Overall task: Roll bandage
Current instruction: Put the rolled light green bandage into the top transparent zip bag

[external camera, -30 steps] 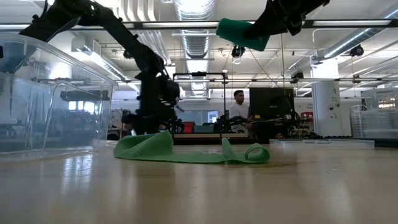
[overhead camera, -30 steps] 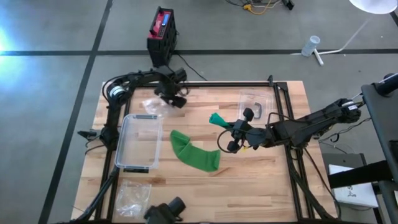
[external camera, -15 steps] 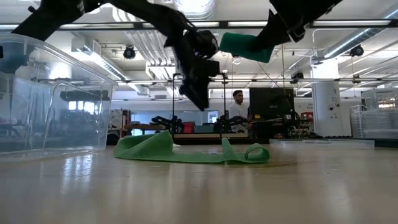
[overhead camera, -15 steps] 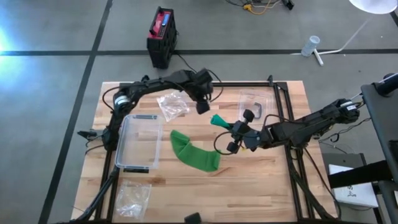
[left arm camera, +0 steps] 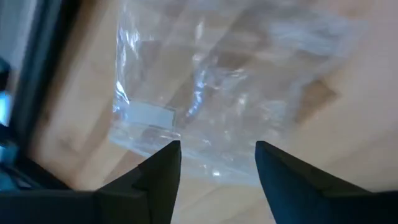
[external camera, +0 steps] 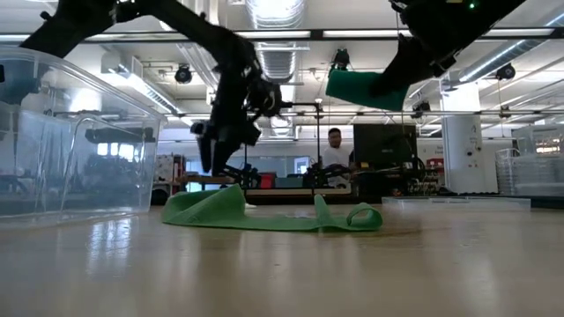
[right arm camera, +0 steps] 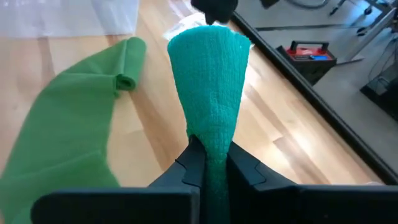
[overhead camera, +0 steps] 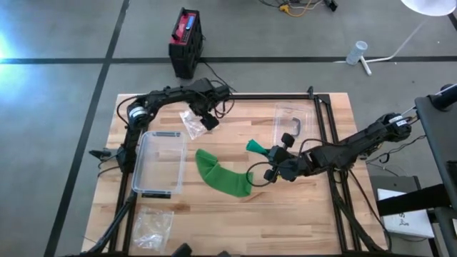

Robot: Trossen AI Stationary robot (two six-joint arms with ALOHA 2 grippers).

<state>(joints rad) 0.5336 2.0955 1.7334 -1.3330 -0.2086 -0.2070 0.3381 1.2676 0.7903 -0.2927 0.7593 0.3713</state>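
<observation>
The green bandage (overhead camera: pixel 223 176) lies loosely spread on the wooden table (overhead camera: pixel 314 207), a little toward seven o'clock of centre, with a separate teal piece held clear of the boards and flaring like a fan above the right gripper (overhead camera: pixel 269 164), whose fingers are pressed together on that piece. In the past second the raised piece has drifted from about twelve o'clock of the heap toward three o'clock and sunk slightly, while the green bandage has lain still; no roll has formed yet. The left gripper (overhead camera: pixel 208 118), meanwhile, swung out toward the bandage and has pulled back to eleven o'clock, where it hangs over a crinkled clear plastic bag (overhead camera: pixel 191 123) with its fingers (left arm camera: pixel 163 167) spread and nothing between them. The left arm arches along the far edge from its base at nine o'clock; the right arm stretches low from three o'clock toward the centre. A clear plastic bin (overhead camera: pixel 158 163) sits at nine o'clock of the bandage, and a person stands in the room beyond.
</observation>
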